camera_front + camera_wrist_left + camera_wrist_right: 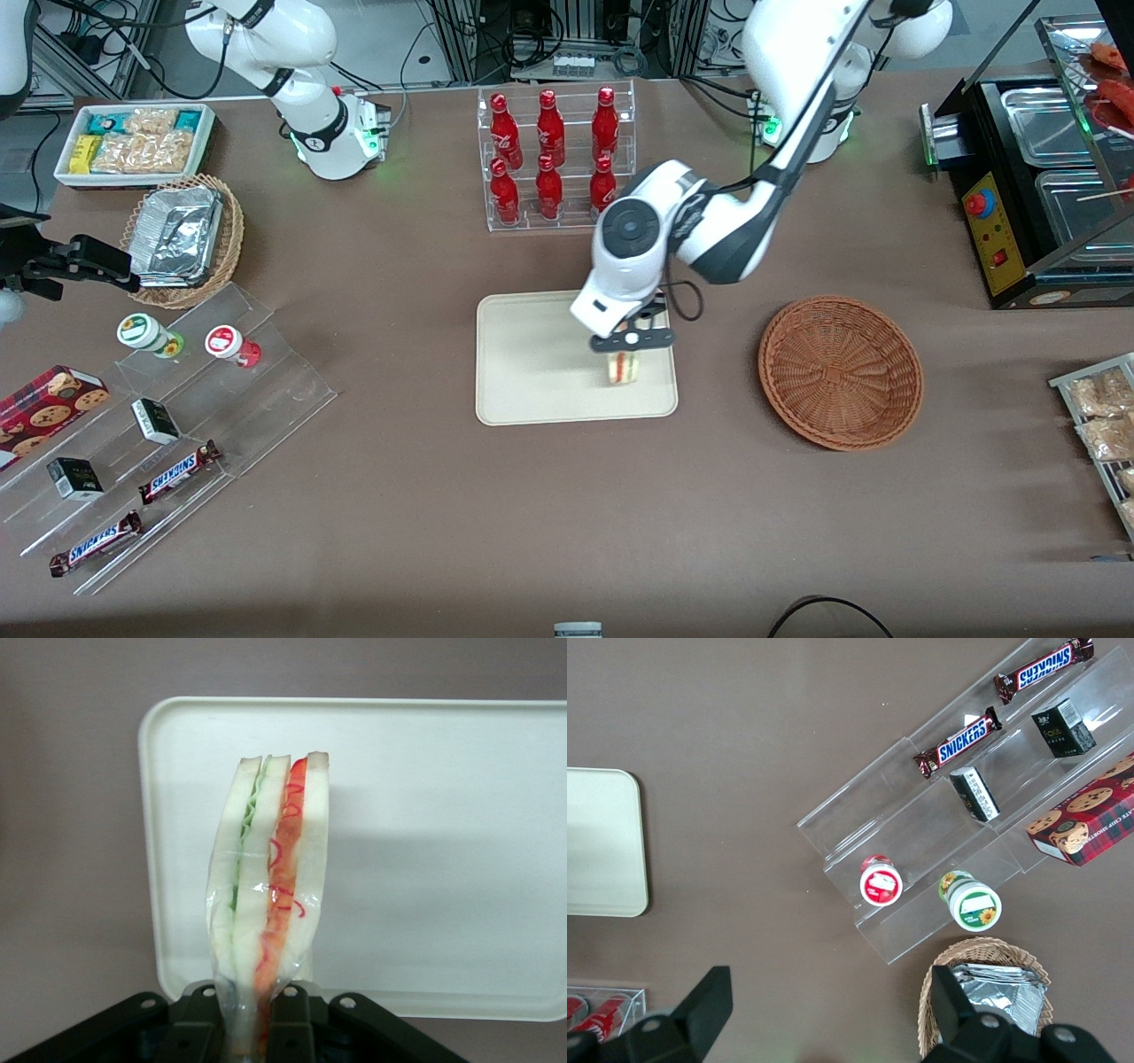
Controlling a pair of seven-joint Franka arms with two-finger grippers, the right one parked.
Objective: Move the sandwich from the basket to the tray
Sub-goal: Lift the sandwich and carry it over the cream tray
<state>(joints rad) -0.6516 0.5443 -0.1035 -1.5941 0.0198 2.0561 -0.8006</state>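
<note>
The sandwich [624, 367] is a plastic-wrapped wedge of pale bread with green and red-orange filling along its edge [270, 877]. My left gripper [631, 347] is shut on its narrow end and holds it over the cream tray [532, 372], at the tray's end nearest the basket. In the left wrist view the wedge sticks out from between the black fingers [297, 1019] with the tray [443, 842] beneath it. I cannot tell whether the sandwich touches the tray. The reddish-brown wicker basket [840, 370] stands beside the tray toward the working arm's end, with nothing in it.
An acrylic rack of red cola bottles [554, 158] stands farther from the front camera than the tray. A stepped acrylic shelf [168, 425] with Snickers bars, small boxes and jars lies toward the parked arm's end, near a tan basket of foil containers [184, 237]. A black food warmer [1045, 177] stands at the working arm's end.
</note>
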